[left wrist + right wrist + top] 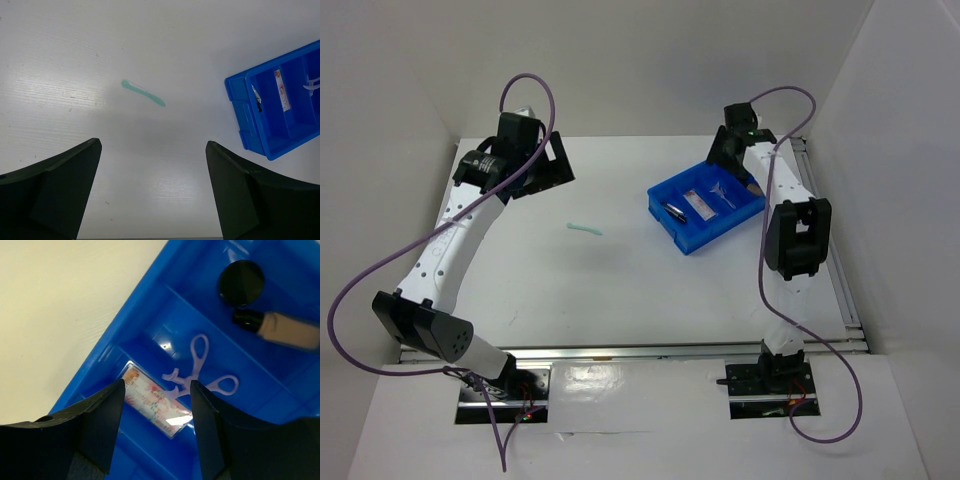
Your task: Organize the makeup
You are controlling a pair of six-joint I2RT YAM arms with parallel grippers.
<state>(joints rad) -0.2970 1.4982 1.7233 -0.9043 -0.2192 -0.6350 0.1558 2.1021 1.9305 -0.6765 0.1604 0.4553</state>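
Far right on the worktop (620,290), the blue bin (667,225) holds the other makeup (199,352), so I judge only the mint-green stick (584,229), lying left of it, needs placing; left tool (152,145) and right tool (156,385) both gape empty.

arms (445,250): white links, blk joints | cables (528,76): purple | end effector fingers (55,190): blk

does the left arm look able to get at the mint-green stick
Probably yes: the mint-green stick lies alone on the table, clear of the blue bin, and the open left gripper faces it with nothing between.
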